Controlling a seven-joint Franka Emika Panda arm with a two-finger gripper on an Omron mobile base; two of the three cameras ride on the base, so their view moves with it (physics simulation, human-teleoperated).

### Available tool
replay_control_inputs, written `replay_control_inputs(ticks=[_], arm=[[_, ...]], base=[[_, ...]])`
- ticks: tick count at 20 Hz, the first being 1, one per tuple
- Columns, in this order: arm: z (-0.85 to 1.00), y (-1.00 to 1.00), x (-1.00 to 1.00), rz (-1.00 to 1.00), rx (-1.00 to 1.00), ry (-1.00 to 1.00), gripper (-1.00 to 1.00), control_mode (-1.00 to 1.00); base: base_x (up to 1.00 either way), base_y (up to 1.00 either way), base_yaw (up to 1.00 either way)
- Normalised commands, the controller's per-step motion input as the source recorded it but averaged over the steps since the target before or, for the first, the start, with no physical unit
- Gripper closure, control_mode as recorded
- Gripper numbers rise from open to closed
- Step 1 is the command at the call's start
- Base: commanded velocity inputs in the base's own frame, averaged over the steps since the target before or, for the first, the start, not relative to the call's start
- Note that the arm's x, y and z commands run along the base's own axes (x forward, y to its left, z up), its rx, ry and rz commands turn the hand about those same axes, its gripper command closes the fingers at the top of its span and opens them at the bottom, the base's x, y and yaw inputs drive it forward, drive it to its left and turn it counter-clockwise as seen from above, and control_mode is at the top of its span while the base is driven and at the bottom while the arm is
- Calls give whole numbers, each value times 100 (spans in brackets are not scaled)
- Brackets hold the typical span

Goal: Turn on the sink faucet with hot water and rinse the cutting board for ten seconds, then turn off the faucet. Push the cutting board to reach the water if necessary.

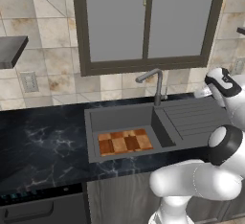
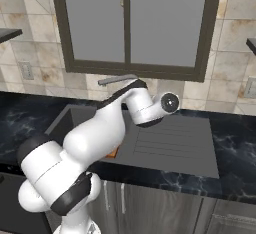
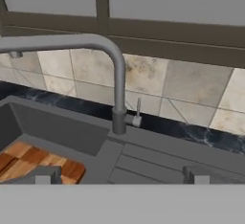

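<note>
The arm reaches forward, its tool (image 3: 119,175) spread wide, empty.

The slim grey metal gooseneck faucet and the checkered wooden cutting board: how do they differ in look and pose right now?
The slim grey metal gooseneck faucet stands upright behind the basin; the checkered wooden cutting board lies flat on the basin floor. The faucet is plain grey metal and thin; the board is a broad rectangle of tan and reddish-brown blocks. The faucet's spout reaches out over the basin, while the board sits low, toward the front. Both belong to the dark grey sink; no water is visible.

We can read no text, label, brand or number anywhere in these views. We find no lettering on any surface
</note>
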Motion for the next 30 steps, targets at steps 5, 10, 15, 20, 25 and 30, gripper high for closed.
replay_control_inputs(ticks=[5, 10, 15, 20, 25, 30], arm=[[0, 0, 35, 0, 0, -3, -100, -100], [0, 0, 39, 0, 0, -2, -100, -100], [-8, 0, 28, 0, 0, -2, -100, -100], [-13, 0, 28, 0, 0, -3, -100, -100], [-15, 0, 21, 0, 0, -1, -100, -100], [-19, 0, 20, 0, 0, -3, -100, -100]], base=[[0, 0, 0], [0, 0, 0], [0, 0, 0], [0, 0, 0], [0, 0, 0], [0, 0, 0]])
